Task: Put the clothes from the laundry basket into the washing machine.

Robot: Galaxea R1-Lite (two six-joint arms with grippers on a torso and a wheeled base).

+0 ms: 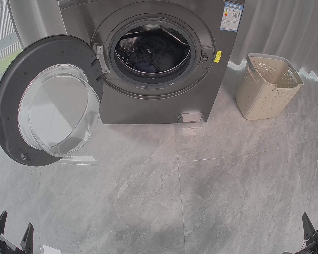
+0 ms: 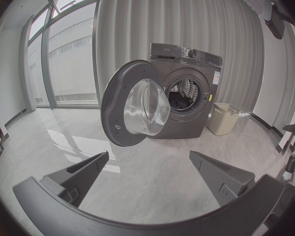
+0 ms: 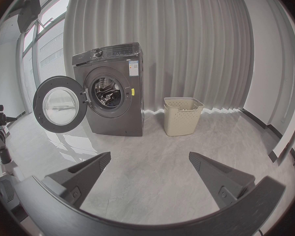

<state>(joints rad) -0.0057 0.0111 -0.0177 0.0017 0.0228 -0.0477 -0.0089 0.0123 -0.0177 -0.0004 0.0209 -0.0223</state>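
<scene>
Bright window (image 2: pixel 72 56) daylight, floor (image 2: pixel 82 145) glare, warped edges

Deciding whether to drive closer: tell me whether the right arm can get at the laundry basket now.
Probably not yet. Nothing blocks the way, but a wide stretch of floor lies between the open right gripper and the laundry basket.

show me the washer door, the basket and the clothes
door (image 1: pixel 58 112), head view, on its glass bowl
basket (image 1: pixel 261 99), head view, on its front wall
clothes (image 1: pixel 150 55), head view, on the middle of the dark heap
</scene>
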